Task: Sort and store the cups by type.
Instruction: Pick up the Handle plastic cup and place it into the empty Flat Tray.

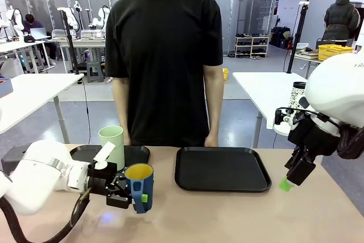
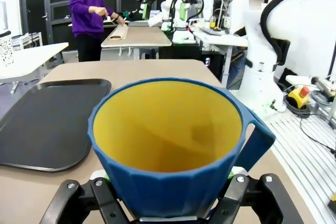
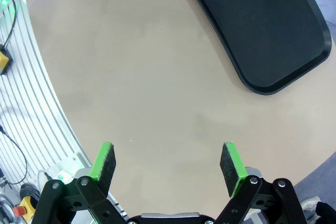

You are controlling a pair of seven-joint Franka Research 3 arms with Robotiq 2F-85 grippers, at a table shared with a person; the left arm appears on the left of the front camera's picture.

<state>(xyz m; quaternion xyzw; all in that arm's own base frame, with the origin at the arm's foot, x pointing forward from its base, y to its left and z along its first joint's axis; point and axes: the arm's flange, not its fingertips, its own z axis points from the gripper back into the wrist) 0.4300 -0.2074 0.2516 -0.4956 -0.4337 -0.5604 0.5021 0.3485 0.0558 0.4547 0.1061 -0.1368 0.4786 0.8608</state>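
1. Holding the blue mug (image 1: 140,187) is our left gripper (image 1: 126,192), low over the near left part of the table (image 1: 227,214). The jaws are pinched against the mug's outer wall from both sides, with a green pad showing on its near side.
2. In the left wrist view the mug (image 2: 168,145) sits upright between the fingers, its yellow inside facing up and its handle out to one side. Whether its base touches the table or hangs just above it, we cannot tell.
3. The green tumbler (image 1: 112,146) stands upright on the left tray (image 1: 139,153), just behind our left gripper and on the far side of it.
4. The right tray (image 1: 222,169) lies bare at the table's middle right, to the right of the held mug and a little farther off. We judge this the relation that matters: if the two cups go to separate trays, the mug must travel right and slightly away from us, staying upright.
5. Our left arm has the mug and is nearer both trays' near edges, so we judge the carry to be its job.
6. Our right gripper (image 1: 291,179) hangs above the near right of the table, right of the right tray. In its wrist view the right gripper (image 3: 169,163) stands spread wide, with bare table between the pads, holding and touching nothing.
7. The person (image 1: 165,55) stands at the far edge, arms down at the sides.
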